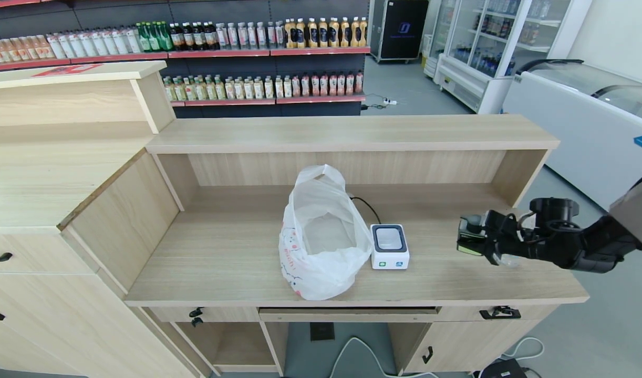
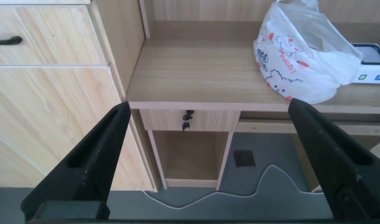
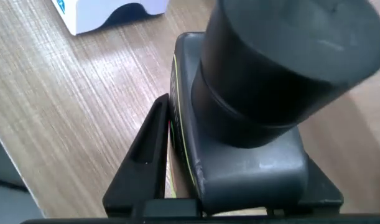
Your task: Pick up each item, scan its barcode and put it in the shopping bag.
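Observation:
A white plastic shopping bag (image 1: 321,236) stands open in the middle of the wooden desk (image 1: 221,257). Just to its right sits the small white barcode scanner (image 1: 389,245), window facing up. My right gripper (image 1: 470,239) hovers over the desk's right end, shut on a dark grey container (image 3: 239,162) with a round black cap (image 3: 289,62). The scanner's corner (image 3: 109,12) lies a short way beyond it. My left gripper (image 2: 208,168) hangs open and empty above desk height, in front of the desk's left side, facing the bag (image 2: 301,56) and scanner (image 2: 371,59).
A raised counter ledge (image 1: 352,134) overhangs the back of the desk, and a tall wooden side unit (image 1: 63,157) walls its left. A black cable (image 1: 365,206) runs from behind the bag towards the scanner. Drawers with black handles (image 1: 499,313) sit under the front edge.

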You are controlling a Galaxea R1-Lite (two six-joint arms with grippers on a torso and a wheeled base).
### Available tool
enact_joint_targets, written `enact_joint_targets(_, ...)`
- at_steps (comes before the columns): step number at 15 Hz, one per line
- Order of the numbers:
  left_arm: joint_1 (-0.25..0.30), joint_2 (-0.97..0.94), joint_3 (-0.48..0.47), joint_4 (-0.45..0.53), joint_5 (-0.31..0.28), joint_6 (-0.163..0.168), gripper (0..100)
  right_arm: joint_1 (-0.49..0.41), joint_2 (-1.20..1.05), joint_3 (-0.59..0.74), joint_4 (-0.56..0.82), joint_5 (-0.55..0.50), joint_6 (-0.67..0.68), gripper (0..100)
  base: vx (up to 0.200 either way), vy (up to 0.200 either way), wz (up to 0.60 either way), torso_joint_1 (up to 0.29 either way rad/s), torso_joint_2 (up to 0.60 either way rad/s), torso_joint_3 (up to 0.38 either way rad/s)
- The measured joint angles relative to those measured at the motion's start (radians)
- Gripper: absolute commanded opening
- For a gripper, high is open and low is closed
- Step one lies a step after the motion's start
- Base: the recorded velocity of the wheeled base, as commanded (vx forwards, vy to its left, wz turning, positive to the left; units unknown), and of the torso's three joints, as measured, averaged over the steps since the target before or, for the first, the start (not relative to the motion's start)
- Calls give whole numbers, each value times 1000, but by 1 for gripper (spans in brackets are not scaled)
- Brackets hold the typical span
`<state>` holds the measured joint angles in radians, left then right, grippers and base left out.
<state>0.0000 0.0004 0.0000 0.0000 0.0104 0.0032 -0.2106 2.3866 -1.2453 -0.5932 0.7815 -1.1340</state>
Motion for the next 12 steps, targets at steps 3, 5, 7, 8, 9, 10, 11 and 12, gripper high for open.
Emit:
enact_joint_targets(3,0,0,0,0,0,0,100,-46,-233,145,21,21,-129,0,0,0,0,0,0,0)
enact_joint_targets(5,0,0,0,0,0,0,100,-82,-414,227,21,76,-268,0,0,0,0,0,0,0)
enact_joint_targets(7,0,0,0,0,0,0,100,-134,-586,304,9,189,-558,0,0,0,0,0,0,0)
enact_joint_targets(8,0,0,0,0,0,0,100,-150,-655,343,1,250,-711,0,0,0,0,0,0,0)
enact_joint_targets(9,0,0,0,0,0,0,100,-158,-717,393,-5,291,-848,0,0,0,0,0,0,0)
enact_joint_targets(10,0,0,0,0,0,0,100,-156,-777,457,-5,315,-975,0,0,0,0,0,0,0)
enact_joint_targets(11,0,0,0,0,0,0,100,-133,-824,498,-10,323,-1052,0,0,0,0,0,0,0)
enact_joint_targets(12,0,0,0,0,0,0,100,-71,-867,525,-18,330,-1125,0,0,0,0,0,0,0)
